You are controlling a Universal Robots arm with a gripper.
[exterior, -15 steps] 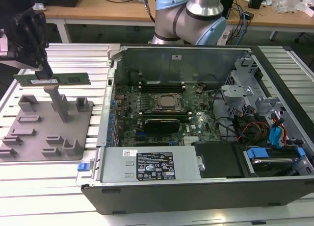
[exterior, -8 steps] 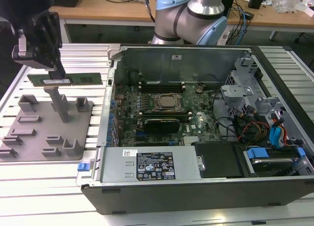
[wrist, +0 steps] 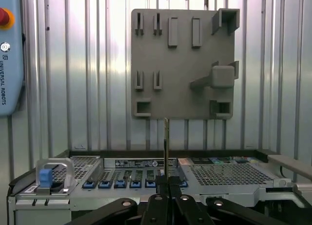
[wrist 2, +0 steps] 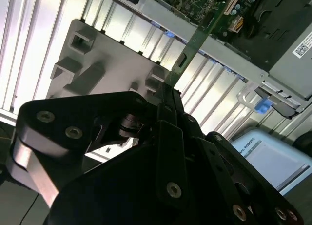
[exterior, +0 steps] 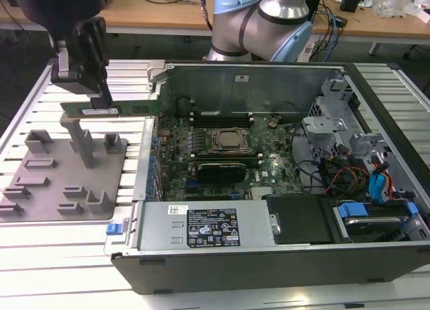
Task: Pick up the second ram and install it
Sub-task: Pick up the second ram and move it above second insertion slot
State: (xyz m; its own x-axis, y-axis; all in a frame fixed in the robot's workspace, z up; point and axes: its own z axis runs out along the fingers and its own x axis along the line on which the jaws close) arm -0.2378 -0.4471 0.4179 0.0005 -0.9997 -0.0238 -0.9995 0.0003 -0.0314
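Hand [exterior: 102, 103] pinching second ram [exterior: 134, 107], held above grey tray [exterior: 40, 189]; edge-on in first wrist view, chips hidden.

A pale ribbed metal table [exterior: 54, 256] stands in front of a wooden desk [exterior: 148, 14] strewn with cables [exterior: 329, 24].

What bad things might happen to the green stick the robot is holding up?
1. The gripper pinches the second ram only along its thin upper edge, so the stick might slip or tilt.
2. In the exterior view, one end of the stick sits close to the computer case's side wall and might bump it.
3. The grey tray's tall post looks to be right under the stick, so going lower might knock it.
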